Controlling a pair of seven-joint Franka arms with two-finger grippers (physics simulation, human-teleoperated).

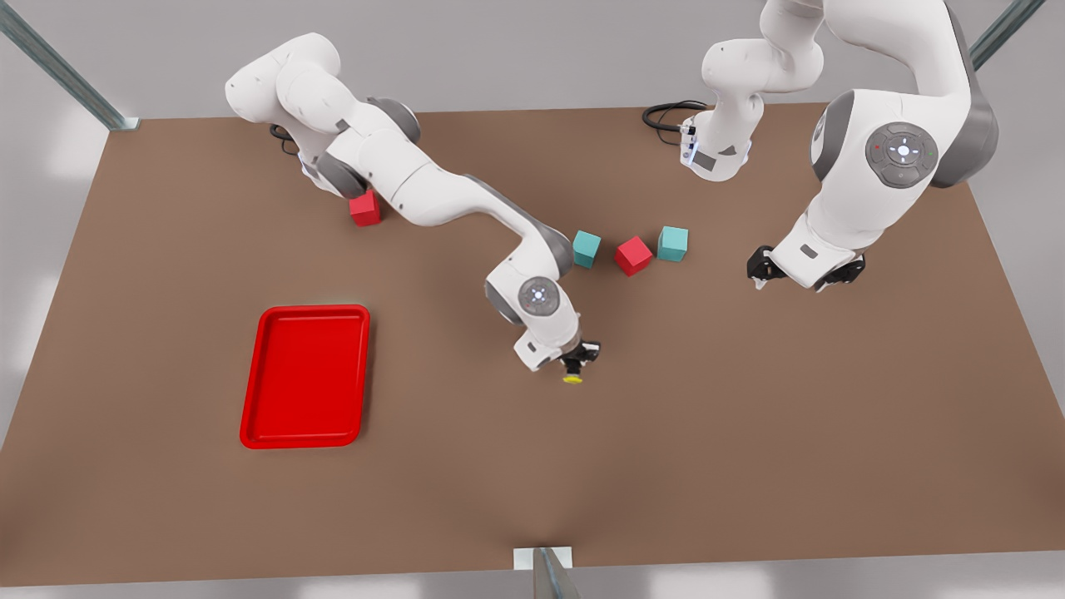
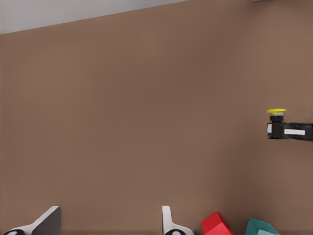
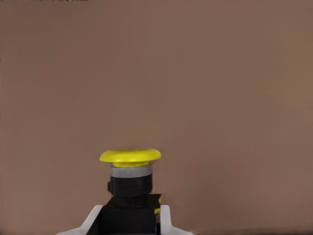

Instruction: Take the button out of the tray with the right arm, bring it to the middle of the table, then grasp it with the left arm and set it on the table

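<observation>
The button (image 3: 130, 176), yellow cap on a dark base, is out of the tray (image 1: 304, 376) and held above the bare table (image 1: 749, 433), well off the tray toward the front view's right and just in front of the row of cubes. The right gripper (image 1: 574, 359) has its fingers closed on the button's black base, one on each side, with the cap sticking out past the fingertips.

Judged from this, the first part of the task looks done: the tray lies bare and the button is at about the middle of the table. What is left is the handover, then setting the button down on the table.

The left gripper (image 1: 803, 270) hangs above the table well apart from the button, beyond the teal cube (image 1: 672, 243) on the front view's right. Its fingers (image 2: 46, 221) stand spread wide with nothing between them, and its wrist camera sees the button some way off. Nearer the button sit a red cube (image 1: 633, 254) and another teal cube (image 1: 586, 248).
</observation>
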